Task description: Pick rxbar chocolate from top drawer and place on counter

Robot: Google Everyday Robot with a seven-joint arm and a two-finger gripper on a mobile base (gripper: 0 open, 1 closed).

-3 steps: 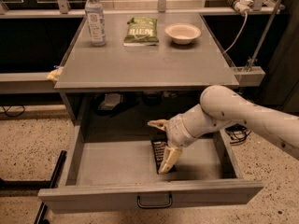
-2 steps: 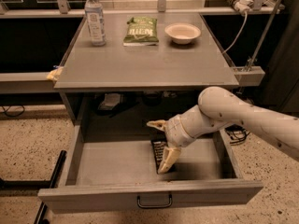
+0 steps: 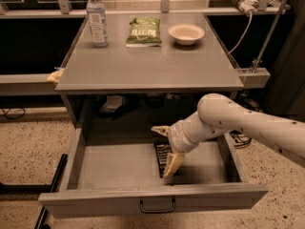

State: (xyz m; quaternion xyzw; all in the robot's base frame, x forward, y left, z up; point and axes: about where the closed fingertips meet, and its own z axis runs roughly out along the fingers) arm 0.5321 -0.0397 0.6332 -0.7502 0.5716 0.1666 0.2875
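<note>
The pale two-finger claw is hanging wide open and empty inside the pulled-out grey top drawer, over the flat dark-wrapped rxbar chocolate lying on the drawer's floor. The grasp is likely starting; next comes closing on the bar, then lifting it to the matte grey counter.

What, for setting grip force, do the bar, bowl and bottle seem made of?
Bar: dark wrapper with pale marks, probably plastic film or foil.
Bowl: pale, smooth, opaque; ceramic or plastic, cannot tell.
Bottle: see-through body, white cap, likely clear plastic.
The open gripper hangs over the bar in the drawer.
</note>
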